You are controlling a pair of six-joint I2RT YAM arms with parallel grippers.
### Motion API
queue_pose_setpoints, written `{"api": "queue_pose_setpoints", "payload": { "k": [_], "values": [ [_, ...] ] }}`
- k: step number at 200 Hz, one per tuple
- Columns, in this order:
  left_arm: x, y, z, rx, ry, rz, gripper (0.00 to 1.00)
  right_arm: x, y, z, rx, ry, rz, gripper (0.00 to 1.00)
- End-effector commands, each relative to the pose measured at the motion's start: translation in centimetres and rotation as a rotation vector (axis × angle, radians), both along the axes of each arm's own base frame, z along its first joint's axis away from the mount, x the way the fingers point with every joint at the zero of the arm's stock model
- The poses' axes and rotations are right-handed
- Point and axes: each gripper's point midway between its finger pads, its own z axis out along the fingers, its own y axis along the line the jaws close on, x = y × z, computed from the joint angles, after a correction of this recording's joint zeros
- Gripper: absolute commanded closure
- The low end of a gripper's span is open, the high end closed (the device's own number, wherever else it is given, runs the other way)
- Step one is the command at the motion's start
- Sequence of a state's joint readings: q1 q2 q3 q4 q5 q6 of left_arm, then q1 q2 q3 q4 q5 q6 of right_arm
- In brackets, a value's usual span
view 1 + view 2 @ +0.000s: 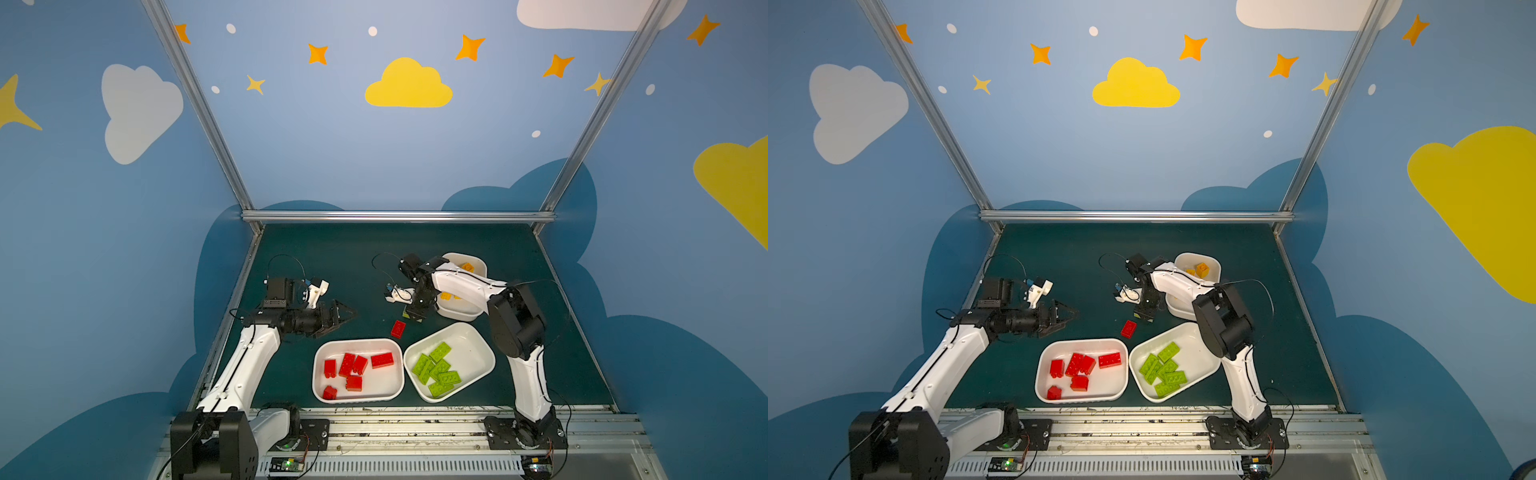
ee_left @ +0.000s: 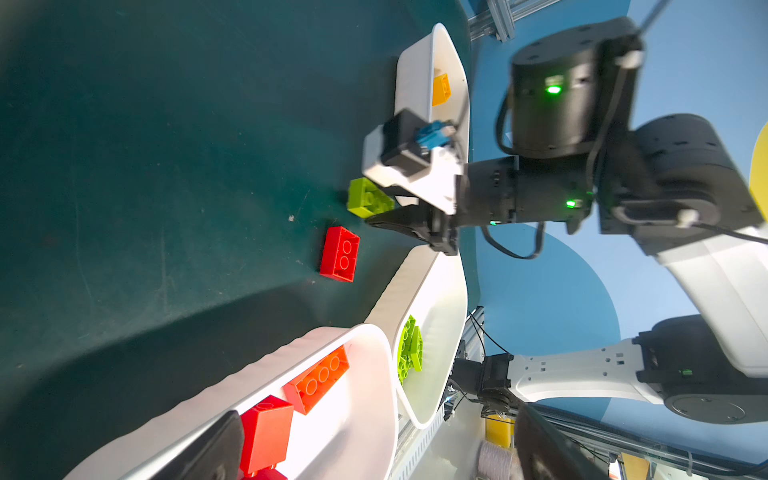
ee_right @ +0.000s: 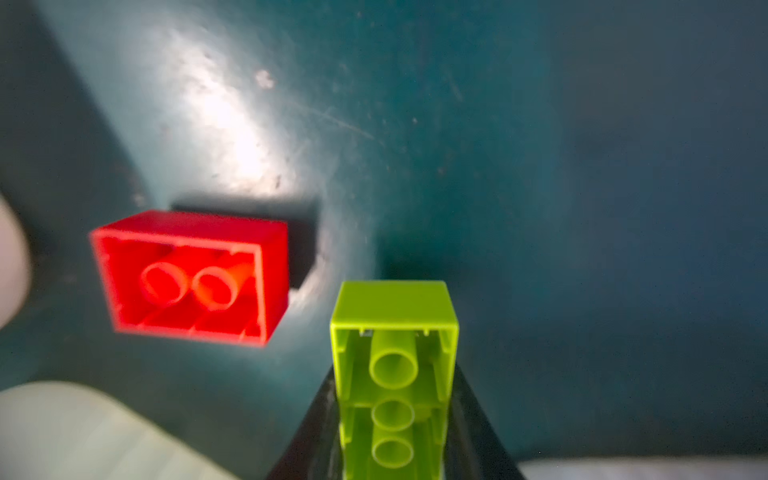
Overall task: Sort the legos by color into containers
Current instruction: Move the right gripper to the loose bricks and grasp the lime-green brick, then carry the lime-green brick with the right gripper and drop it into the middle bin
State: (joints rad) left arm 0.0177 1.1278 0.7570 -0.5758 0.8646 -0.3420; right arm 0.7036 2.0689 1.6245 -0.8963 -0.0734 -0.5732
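My right gripper (image 3: 394, 386) is shut on a lime green lego (image 3: 395, 353), its hollow underside facing the wrist camera, low over the mat. In a top view that gripper (image 1: 413, 316) sits between the back tray and the green tray. A loose red lego (image 1: 398, 329) (image 3: 191, 278) lies upside down just beside it. One white container (image 1: 318, 368) holds several red legos, another (image 1: 473, 353) several green ones, and the third (image 1: 461, 315) yellow-orange ones (image 1: 467, 267). My left gripper (image 1: 345, 320) hangs open and empty, left of the loose red lego.
The dark green mat (image 1: 332, 257) is bounded by an aluminium rail (image 1: 395, 216) at the back and blue walls at the sides. The right arm's elbow (image 1: 515, 324) looms over the back tray and the green tray's far corner.
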Motion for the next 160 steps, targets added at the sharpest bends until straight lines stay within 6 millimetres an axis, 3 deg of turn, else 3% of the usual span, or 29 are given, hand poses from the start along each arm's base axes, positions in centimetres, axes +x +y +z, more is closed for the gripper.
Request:
{"api": "queue_pose_setpoints", "payload": {
  "k": [1,26,63,88,109,133,160],
  "values": [
    [0.2,-0.2,0.4,-0.023,-0.002,-0.010,0.00,-0.8,-0.7,6.5,0.106,-0.061,-0.050,0.84],
    [0.7,-0.3,0.8,-0.040,-0.011,-0.013,0.01,-3.2,-3.0,8.9,0.096,-0.075,-0.043,0.84],
    [1.2,-0.5,1.2,-0.055,-0.020,-0.021,0.01,-7.6,-7.8,9.9,0.037,-0.080,-0.048,0.83],
    [1.5,-0.6,1.4,-0.067,-0.028,-0.025,0.01,-10.8,-11.2,8.1,-0.027,-0.074,-0.015,0.82],
    [1.9,-0.7,1.5,-0.075,-0.035,-0.026,0.00,-12.3,-13.1,5.9,-0.067,-0.077,-0.018,0.82],
    [2.2,-0.7,1.6,-0.082,-0.037,-0.029,0.00,-12.6,-14.1,3.6,-0.094,-0.105,-0.020,0.81],
    [2.4,-0.8,1.5,-0.087,-0.034,-0.032,0.00,-12.0,-13.9,2.4,-0.089,-0.125,-0.042,0.77]
  ]
}}
